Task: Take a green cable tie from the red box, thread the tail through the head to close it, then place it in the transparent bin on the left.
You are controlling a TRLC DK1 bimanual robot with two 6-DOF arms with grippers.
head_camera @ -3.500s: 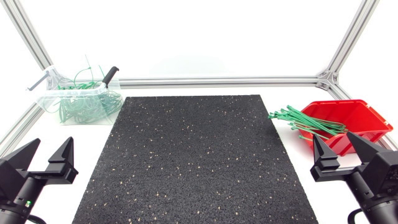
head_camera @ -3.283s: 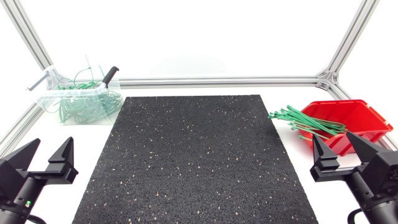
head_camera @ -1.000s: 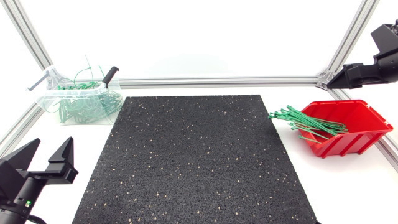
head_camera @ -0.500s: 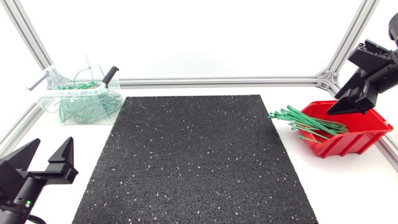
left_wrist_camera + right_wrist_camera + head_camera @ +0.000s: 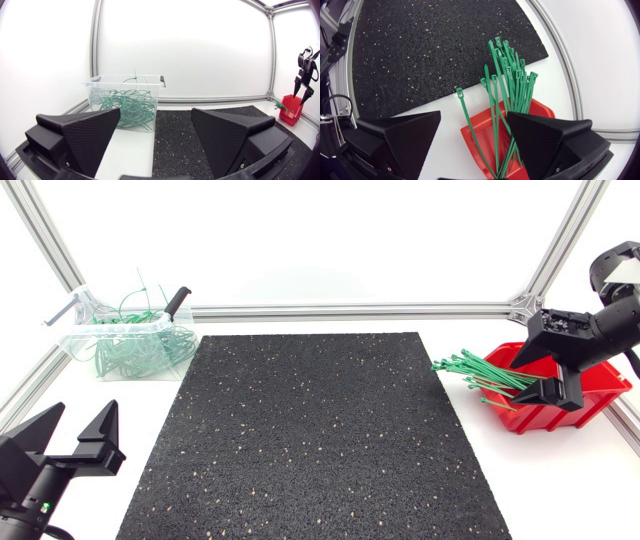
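- The head view takes in both arms at once. The left fingers (image 5: 100, 435) sit at the near left corner of the desk (image 5: 560, 470), spread wide with nothing between them. The right fingers (image 5: 562, 388) hang over the red box (image 5: 598, 380) at the far right, tips angled down toward the bundle of green cable ties (image 5: 480, 370).
- The right wrist view shows the gap itself. The right fingers (image 5: 550, 137) stand wide apart, gripping nothing. The green cable ties (image 5: 507, 85) run between and beneath them, out of the red box (image 5: 540, 109) and fanning over its open front onto the desk, heads outward.
- That view also picks out one tie (image 5: 462, 107) lying apart from the fan, its head on the white desk just short of the mat (image 5: 430, 50).
- The left wrist view gives the side-on look at the transparent bin (image 5: 125, 100), which stands ahead of the left fingers (image 5: 85, 135) with a tangle of looped ties (image 5: 127, 107) inside. Far across, the right arm (image 5: 305, 70) hangs above the small red box (image 5: 290, 109).
- From above, the transparent bin (image 5: 120, 340) sits at the far left corner, off the mat, with a black handle (image 5: 177, 300) sticking up at its rim.
- A black speckled mat (image 5: 310, 430) covers the middle of the white desk. An aluminium frame (image 5: 350, 310) runs along the back and up the corners, with plain white panels behind it.
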